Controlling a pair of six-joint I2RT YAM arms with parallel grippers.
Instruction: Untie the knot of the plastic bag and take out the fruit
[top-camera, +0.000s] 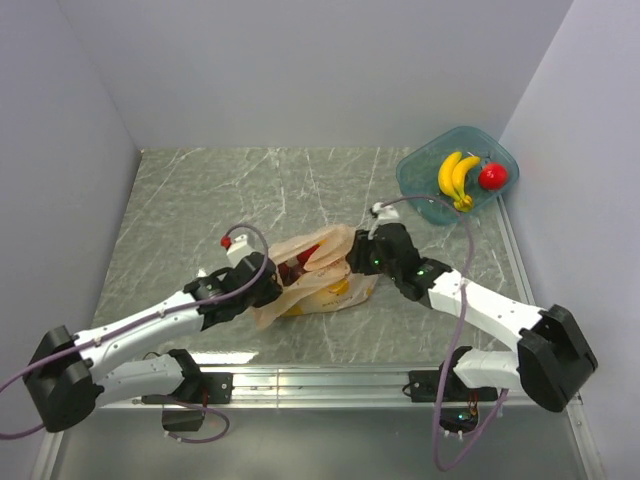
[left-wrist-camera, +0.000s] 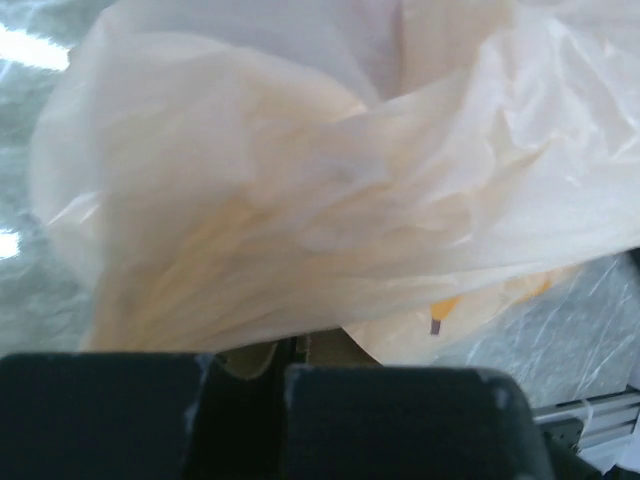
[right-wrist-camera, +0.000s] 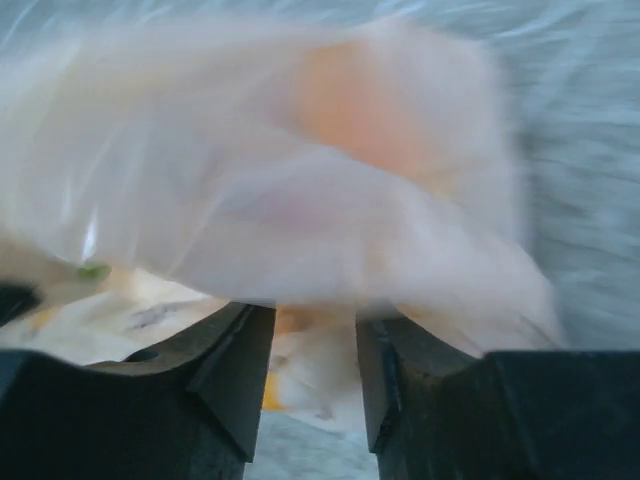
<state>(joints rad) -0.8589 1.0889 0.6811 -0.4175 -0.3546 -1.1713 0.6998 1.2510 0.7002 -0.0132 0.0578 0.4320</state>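
The pale orange plastic bag (top-camera: 318, 278) lies crumpled at the table's middle, mouth spread, with a red fruit (top-camera: 290, 268) and something yellow (top-camera: 336, 288) showing inside. No tied knot shows. My left gripper (top-camera: 272, 292) sits at the bag's left edge; in the left wrist view its jaws are closed with bag plastic (left-wrist-camera: 330, 200) bunched over the tips. My right gripper (top-camera: 354, 256) is at the bag's right side under a raised flap (top-camera: 336, 242). In the right wrist view its fingers (right-wrist-camera: 240, 360) stand a narrow gap apart, blurred plastic (right-wrist-camera: 300, 170) draped over the tips.
The teal tub (top-camera: 415, 180) stands at the back right, holding yellow bananas (top-camera: 456, 176) and a red fruit (top-camera: 491, 177). White walls close in the table on three sides. The right arm's cable (top-camera: 466, 250) loops past the tub.
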